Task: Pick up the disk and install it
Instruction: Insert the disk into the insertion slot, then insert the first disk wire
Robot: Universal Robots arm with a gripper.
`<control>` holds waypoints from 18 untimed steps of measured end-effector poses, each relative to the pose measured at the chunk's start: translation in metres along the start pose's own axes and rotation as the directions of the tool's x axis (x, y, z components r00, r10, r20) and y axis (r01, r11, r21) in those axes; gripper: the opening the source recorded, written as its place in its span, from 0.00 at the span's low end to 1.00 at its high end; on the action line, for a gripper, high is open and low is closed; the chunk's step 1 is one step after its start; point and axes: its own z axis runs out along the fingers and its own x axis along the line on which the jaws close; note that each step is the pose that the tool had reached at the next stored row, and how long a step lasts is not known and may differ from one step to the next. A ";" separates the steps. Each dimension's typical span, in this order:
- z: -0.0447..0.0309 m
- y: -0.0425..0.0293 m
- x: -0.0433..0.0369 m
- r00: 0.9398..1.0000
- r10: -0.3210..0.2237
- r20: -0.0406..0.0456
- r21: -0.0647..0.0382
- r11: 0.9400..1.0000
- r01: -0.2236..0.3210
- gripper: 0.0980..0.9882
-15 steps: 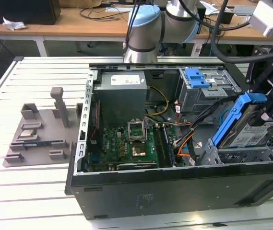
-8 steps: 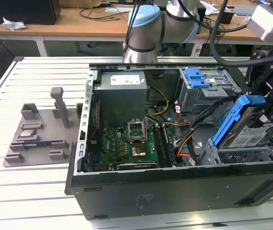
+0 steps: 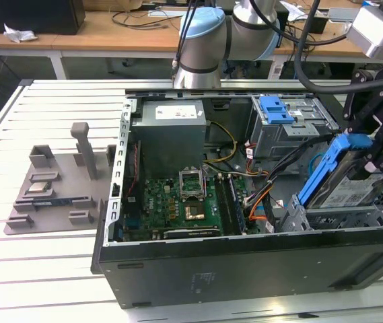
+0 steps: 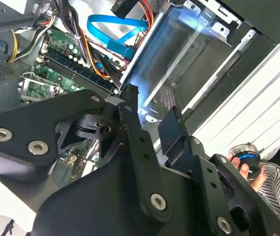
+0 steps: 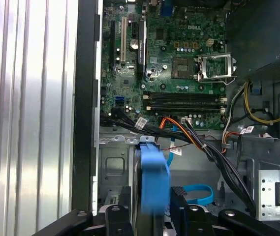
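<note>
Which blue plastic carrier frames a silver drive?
The tilted blue-framed silver-grey hard drive, held in the black pincer; the bare blue plastic bracket sits atop the metal drive cage.

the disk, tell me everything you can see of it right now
The disk is a silver-grey metal drive with a pale label, framed by a blue plastic carrier. The gripper holds it tilted, lower end at the metal drive cage at the exterior view's right end of the open computer case.
</note>
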 end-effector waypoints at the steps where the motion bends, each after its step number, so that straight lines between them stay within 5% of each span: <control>1: 0.0000 0.0000 0.0000 1.000 0.000 0.000 0.000 1.000 0.000 0.39; 4: 0.0000 0.0000 0.0000 1.000 0.000 0.000 0.000 1.000 0.000 0.37; 5: 0.0000 0.0000 0.0000 1.000 0.000 0.000 0.000 1.000 0.000 0.22; 7: 0.0000 0.0000 0.0000 1.000 0.000 0.000 0.000 1.000 0.000 0.22; 8: 0.0001 0.0000 0.0000 1.000 0.000 0.000 0.000 1.000 0.000 0.01; 14: 0.0003 -0.0001 0.0000 1.000 0.000 0.000 0.000 1.000 0.000 0.01; 18: -0.0001 -0.0071 -0.0010 1.000 0.000 0.000 0.000 1.000 0.000 0.01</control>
